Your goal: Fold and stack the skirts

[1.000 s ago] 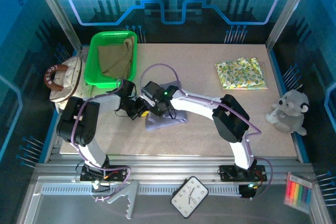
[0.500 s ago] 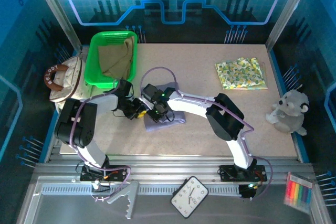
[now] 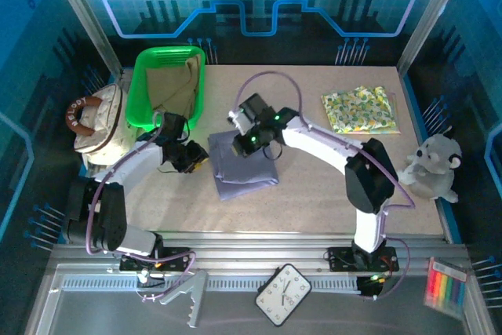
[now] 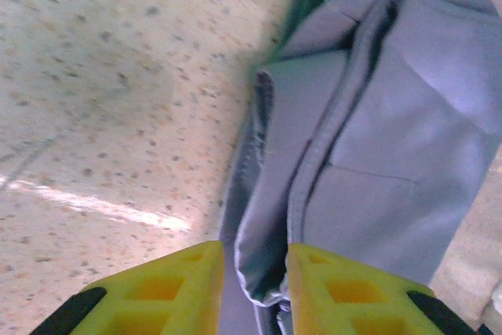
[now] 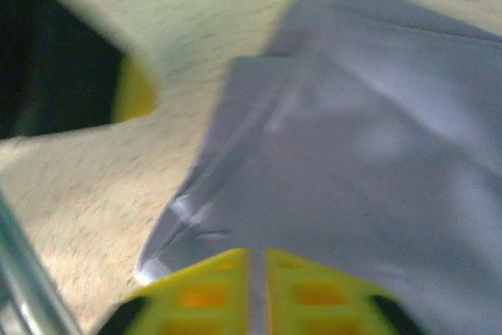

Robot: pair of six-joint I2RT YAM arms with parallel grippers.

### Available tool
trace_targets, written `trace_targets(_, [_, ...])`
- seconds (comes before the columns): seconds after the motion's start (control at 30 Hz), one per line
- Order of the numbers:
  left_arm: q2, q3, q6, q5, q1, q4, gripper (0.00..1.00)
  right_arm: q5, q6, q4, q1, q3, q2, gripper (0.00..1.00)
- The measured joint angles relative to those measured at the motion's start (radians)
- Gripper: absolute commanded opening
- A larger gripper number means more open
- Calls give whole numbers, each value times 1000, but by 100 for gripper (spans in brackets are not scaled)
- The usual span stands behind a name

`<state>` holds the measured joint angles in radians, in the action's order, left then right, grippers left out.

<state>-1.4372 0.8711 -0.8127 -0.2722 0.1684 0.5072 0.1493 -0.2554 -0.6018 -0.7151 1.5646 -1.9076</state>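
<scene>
- Part of the handbag [image 3: 94,119], far left of the lavender skirt [image 3: 243,169], is covered by the left arm [image 3: 133,158]. It sits at the table's left edge.
- Beyond and left of the lavender skirt, the bin [image 3: 135,92] holds the khaki skirt [image 3: 174,88] folded and fairly flat. How it is folded cannot be made out.
- At the lavender skirt's left edge, the left gripper [image 4: 255,260] has its fingers slightly apart, with nothing in the gap. From above, its tips are dark and easy to tell from the cloth.
- Mid-table, the lavender skirt lies folded in flat layers. Its far edge is hidden under the right wrist.
- Over the lavender skirt's far part, the right gripper [image 5: 257,264] has its fingers together. Its wrist view is blurred, so I cannot tell whether any cloth is caught.
- Nearer than the lavender skirt and to its right, the table [image 3: 314,198] has open surface up to the near rail.
- Right of and beyond the lavender skirt, well apart from it, the leafy skirt [image 3: 361,109] lies folded near the table's right edge.
- Far right of the lavender skirt, the toy [image 3: 431,166] sits at that same edge and partly overhangs it.
</scene>
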Motion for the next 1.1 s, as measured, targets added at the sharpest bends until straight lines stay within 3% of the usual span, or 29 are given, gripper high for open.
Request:
trace_targets(0.2, [-69,34,-27,-89,95,-96,26,-24,-45,-58,140,126,-219,0])
trace_targets(0.5, [-267,51,-49,-100,135,-124,26,16,-83,-135,151,186,-330,0])
trace_targets(0.8, [-393,204,34,-96,135,-43,32,56,-296,19,153,-108,-175,1])
trace_targets(0.9, [-473,319,69,-95,137,-29,36,92,-399,85,153,-251,-89,6])
trace_targets(1.1, [-683,636,132,-110,171,-10,46,184,-607,232,141,-454,34,26])
